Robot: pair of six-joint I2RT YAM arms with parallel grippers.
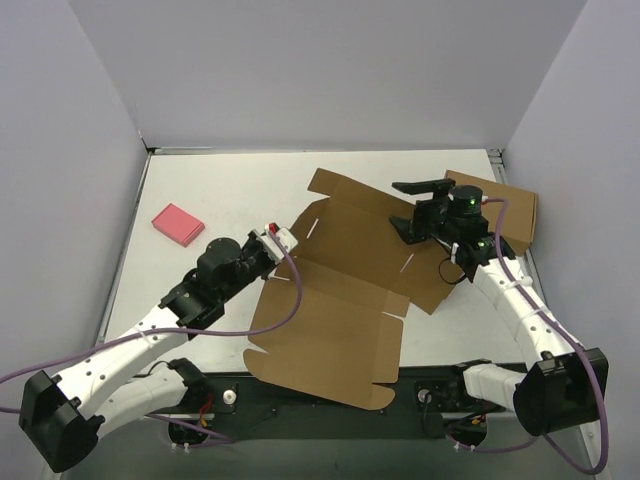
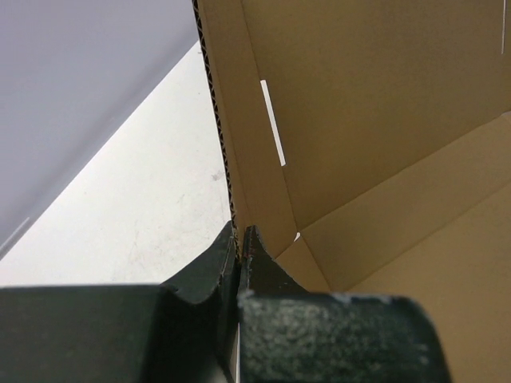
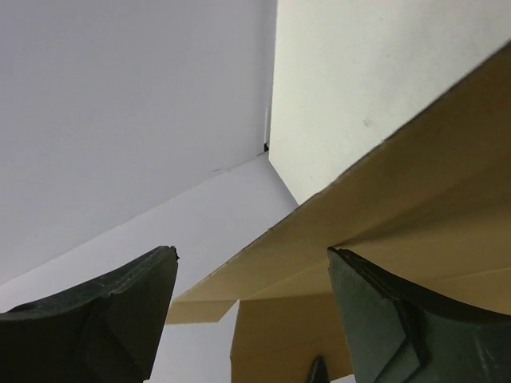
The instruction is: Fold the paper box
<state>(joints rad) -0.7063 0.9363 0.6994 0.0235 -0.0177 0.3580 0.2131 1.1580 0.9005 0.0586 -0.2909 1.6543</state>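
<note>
The paper box (image 1: 340,300) is a large brown die-cut sheet held up off the table, partly folded, its left and far panels raised. My left gripper (image 1: 283,243) is shut on the sheet's raised left edge; in the left wrist view the jaws (image 2: 239,237) pinch the corrugated edge, with the box's slitted panel (image 2: 359,120) beyond. My right gripper (image 1: 402,208) is open over the sheet's far right part. In the right wrist view it (image 3: 251,263) straddles a raised flap (image 3: 383,207), and the right finger (image 3: 399,319) touches the flap.
A second, fully formed brown box (image 1: 515,212) stands at the back right behind the right arm. A small pink flat block (image 1: 178,225) lies at the left. Grey walls enclose the white table (image 1: 230,190) on three sides.
</note>
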